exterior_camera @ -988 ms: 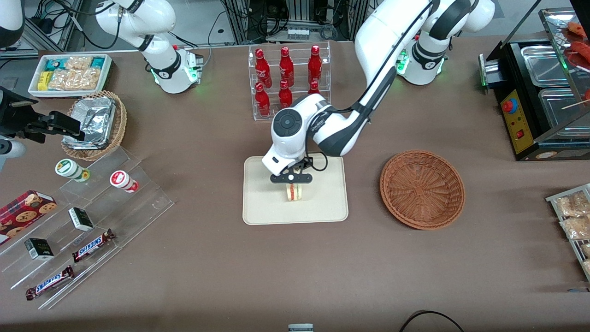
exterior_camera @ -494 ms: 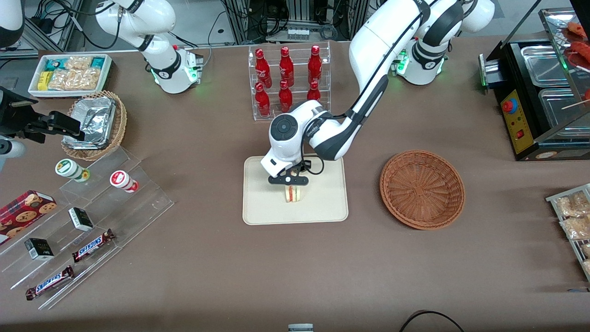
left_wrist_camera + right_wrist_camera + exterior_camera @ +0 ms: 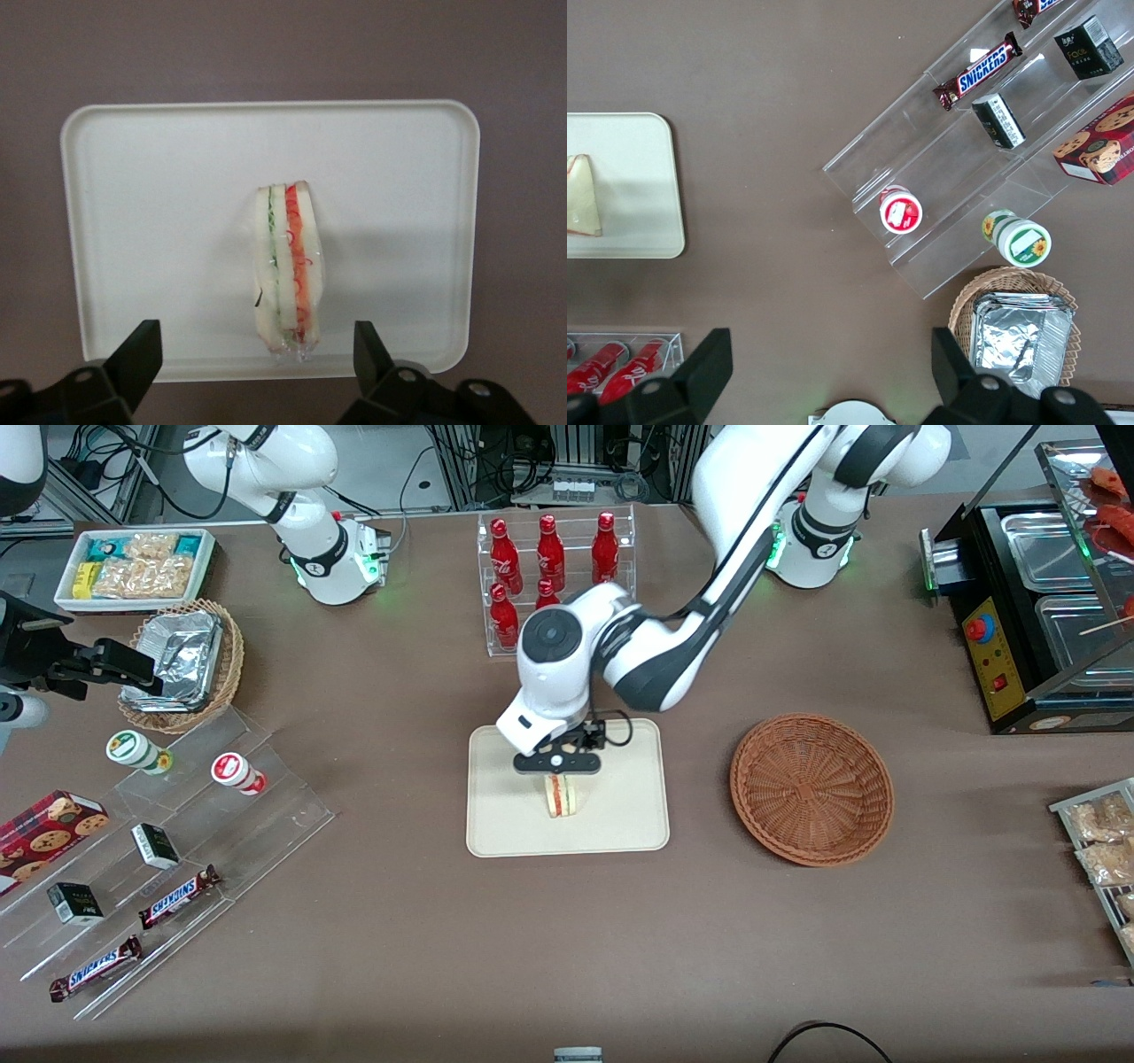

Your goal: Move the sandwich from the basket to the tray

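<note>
The sandwich (image 3: 562,796) stands on its edge in the middle of the cream tray (image 3: 505,828), its red and green filling stripe facing up (image 3: 287,270). It also shows in the right wrist view (image 3: 583,197) on the tray (image 3: 647,177). My left gripper (image 3: 558,766) hangs open and empty straight above the sandwich, its black fingers (image 3: 140,354) spread wide to either side, clear of it. The reddish-brown basket (image 3: 811,788) sits empty on the table beside the tray, toward the working arm's end. The tray (image 3: 159,177) fills the left wrist view.
A clear rack of red bottles (image 3: 554,571) stands farther from the camera than the tray. A stepped acrylic stand (image 3: 168,850) with snacks and a tan foil basket (image 3: 184,662) lie toward the parked arm's end. A black food warmer (image 3: 1036,611) sits past the basket.
The gripper has let go of the sandwich and risen above it, fingers open. The sandwich stays standing on the tray.
</note>
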### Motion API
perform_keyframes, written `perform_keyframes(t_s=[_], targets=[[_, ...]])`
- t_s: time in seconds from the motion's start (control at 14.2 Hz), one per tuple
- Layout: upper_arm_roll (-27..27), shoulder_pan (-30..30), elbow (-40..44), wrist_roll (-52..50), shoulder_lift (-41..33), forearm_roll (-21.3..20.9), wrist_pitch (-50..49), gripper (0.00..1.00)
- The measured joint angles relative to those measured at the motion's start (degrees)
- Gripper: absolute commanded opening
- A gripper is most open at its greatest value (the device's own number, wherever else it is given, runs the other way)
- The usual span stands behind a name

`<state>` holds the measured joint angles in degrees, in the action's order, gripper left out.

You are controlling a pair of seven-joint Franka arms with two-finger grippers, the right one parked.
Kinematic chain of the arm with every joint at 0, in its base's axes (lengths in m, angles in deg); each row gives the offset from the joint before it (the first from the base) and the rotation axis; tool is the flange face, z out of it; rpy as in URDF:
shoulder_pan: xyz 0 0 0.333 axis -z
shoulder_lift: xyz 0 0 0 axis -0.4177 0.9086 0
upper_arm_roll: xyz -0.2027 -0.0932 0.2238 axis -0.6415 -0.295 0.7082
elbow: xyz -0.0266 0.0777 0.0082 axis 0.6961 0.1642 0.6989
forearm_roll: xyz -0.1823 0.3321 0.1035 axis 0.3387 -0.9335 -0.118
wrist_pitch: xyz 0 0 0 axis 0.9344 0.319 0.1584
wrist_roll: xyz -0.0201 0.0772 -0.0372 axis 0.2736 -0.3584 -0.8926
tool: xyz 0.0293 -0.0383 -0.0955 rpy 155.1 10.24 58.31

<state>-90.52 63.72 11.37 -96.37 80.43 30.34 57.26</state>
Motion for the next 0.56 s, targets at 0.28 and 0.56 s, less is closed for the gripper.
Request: perform_keyframes(t_s=[0.28, 0.56], targets=[[0.3, -6.4, 0.1, -0.3, -9.2, 2.8, -7.3, 1.0], [0.6, -15.9, -0.6, 0.9, -18.3, 3.5, -17.3, 1.0]])
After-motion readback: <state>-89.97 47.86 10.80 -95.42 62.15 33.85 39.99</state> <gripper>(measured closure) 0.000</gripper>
